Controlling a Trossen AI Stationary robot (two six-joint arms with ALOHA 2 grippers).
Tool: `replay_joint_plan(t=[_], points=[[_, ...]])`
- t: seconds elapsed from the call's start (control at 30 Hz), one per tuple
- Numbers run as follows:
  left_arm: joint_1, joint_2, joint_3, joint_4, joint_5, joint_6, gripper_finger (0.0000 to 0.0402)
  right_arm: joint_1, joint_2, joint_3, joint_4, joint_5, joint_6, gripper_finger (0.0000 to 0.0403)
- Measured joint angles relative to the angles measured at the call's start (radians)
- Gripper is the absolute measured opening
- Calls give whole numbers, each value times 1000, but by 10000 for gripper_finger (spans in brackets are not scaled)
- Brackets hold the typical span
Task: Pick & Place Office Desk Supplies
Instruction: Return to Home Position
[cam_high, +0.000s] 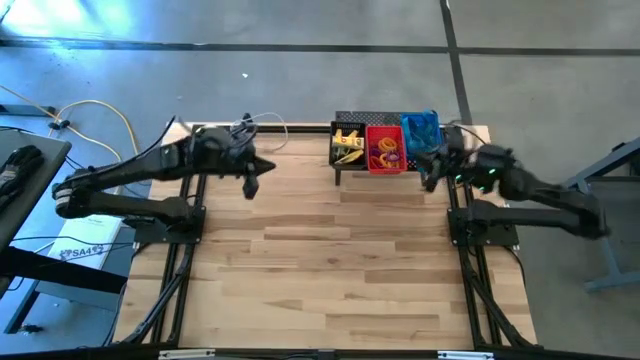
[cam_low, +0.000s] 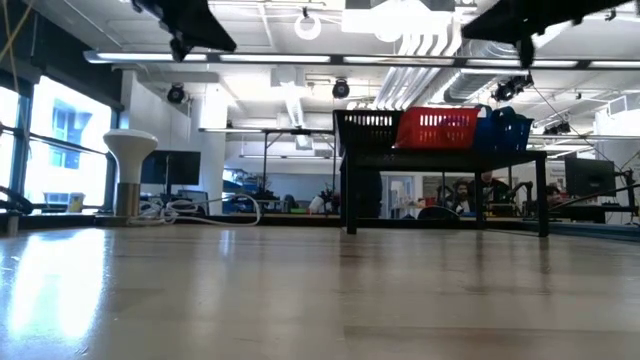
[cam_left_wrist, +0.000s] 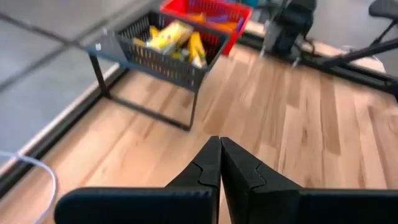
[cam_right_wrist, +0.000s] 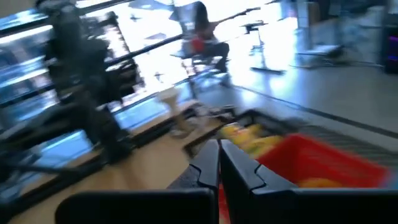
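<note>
Hovering pinched closed, left gripper (cam_left_wrist: 220, 139) and right gripper (cam_right_wrist: 219, 143) flank supplies (cam_high: 348, 148) lined crosswise along the shelf (cam_high: 352, 118)

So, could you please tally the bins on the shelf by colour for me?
Black bin: 1
Red bin: 1
Blue bin: 1
Total: 3
</note>
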Motion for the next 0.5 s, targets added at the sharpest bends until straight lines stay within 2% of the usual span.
replay_joint_plan(t=[0.2, 0.33, 0.43, 0.5], points=[[-109, -153, -144, 96, -147, 58, 0, 208, 133, -141, 332, 12, -122, 2], [-96, -219, -230, 123, -109, 62, 0, 329, 212, -172, 380, 87, -164, 2], [-83, -244, -288, 123, -75, 65, 0, 411, 265, -184, 361, 153, -143, 2], [-78, -255, -318, 143, -65, 65, 0, 468, 302, -193, 352, 162, -121, 2]])
